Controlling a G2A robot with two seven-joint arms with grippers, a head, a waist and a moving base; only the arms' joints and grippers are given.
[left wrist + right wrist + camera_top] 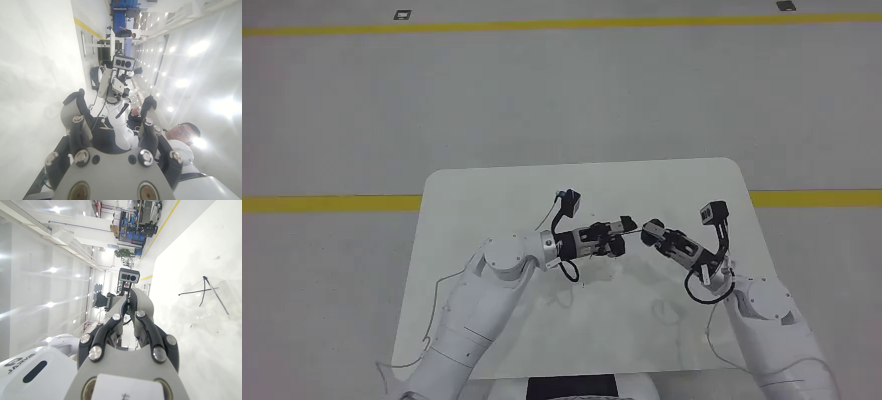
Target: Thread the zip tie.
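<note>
Black zip ties (196,291) lie crossed on the white table (492,200), apart from my right gripper (129,298), which is pinched narrow. Above the table's middle my left gripper (115,95) faces it, spread wide and empty.

Left end effector (113,98) spread wide; right end effector (129,294) seemingly closed.
</note>
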